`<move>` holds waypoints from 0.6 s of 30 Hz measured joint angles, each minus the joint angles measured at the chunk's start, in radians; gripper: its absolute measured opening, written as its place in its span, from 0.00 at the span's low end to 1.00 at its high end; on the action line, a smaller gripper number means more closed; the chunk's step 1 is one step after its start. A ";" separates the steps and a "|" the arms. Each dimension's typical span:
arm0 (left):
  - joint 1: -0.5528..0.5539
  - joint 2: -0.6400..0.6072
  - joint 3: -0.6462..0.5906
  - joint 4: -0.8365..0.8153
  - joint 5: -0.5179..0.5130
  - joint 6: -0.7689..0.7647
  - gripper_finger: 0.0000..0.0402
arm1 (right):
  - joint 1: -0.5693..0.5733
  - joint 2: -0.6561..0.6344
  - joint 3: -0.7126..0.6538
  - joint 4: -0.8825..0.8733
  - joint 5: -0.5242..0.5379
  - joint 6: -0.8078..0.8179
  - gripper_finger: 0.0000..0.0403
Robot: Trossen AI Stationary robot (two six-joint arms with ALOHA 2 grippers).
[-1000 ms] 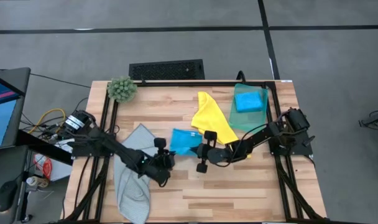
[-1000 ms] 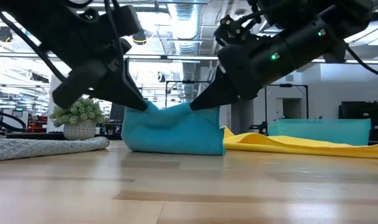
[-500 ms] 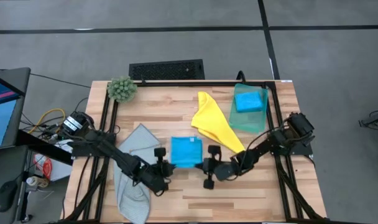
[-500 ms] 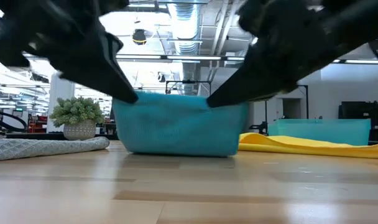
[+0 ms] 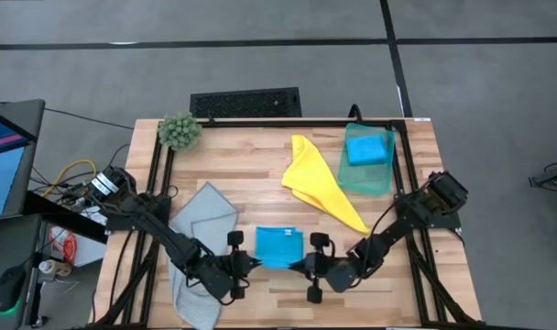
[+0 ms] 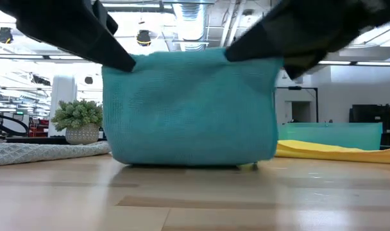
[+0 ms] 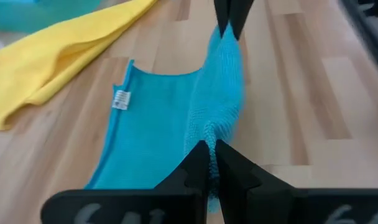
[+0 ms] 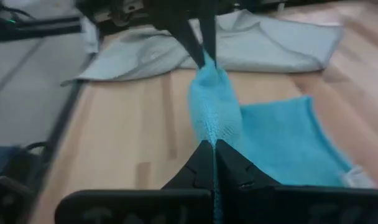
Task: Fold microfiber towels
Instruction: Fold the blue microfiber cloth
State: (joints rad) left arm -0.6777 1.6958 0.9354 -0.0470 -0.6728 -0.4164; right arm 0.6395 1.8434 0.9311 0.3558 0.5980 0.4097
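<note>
Pinching one edge of the bright blue towel [image 5: 279, 247] between them, my left fingers [image 7: 209, 163] and my right fingers [image 8: 212, 160] each hold a corner of it near the front of the worktop [image 5: 260, 156]. Both pairs are pressed tight on the cloth. My left gripper [image 5: 245, 263] sits just beside the towel's left corner and my right gripper [image 5: 304, 264] just beside its right corner, the two facing each other across it. From table height the lifted edge stretches taut between the two grips [image 6: 188, 106], and the cloth hangs from it down to the wood. My wrist views show the rest of the towel lying flat on the boards behind the raised edge, a small white label [image 7: 120, 99] at its far side.

The pale grey towel [image 5: 198, 252] lies crumpled at my left, partly under my left arm. The yellow towel [image 5: 317, 176] is spread loosely behind, toward the right. Farther back at the right corner a see-through teal green bin stands with a second bright blue towel, folded [image 5: 368, 148], inside it. A fuzzy green plant [image 5: 180, 131] stands at the back left corner.
</note>
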 joint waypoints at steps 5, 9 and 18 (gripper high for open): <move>0.047 0.000 0.000 -0.072 -0.005 -0.001 0.02 | -0.083 0.000 0.056 -0.191 0.003 0.041 0.04; 0.093 0.000 0.000 -0.129 -0.006 -0.010 0.02 | -0.129 0.000 0.065 -0.270 0.002 0.086 0.04; 0.193 0.000 -0.025 -0.106 0.031 0.065 0.02 | -0.158 0.000 0.065 -0.415 0.001 0.178 0.06</move>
State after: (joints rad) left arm -0.4846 1.6962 0.9099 -0.1531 -0.6416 -0.3516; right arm 0.4811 1.8431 0.9958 -0.0590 0.5985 0.5877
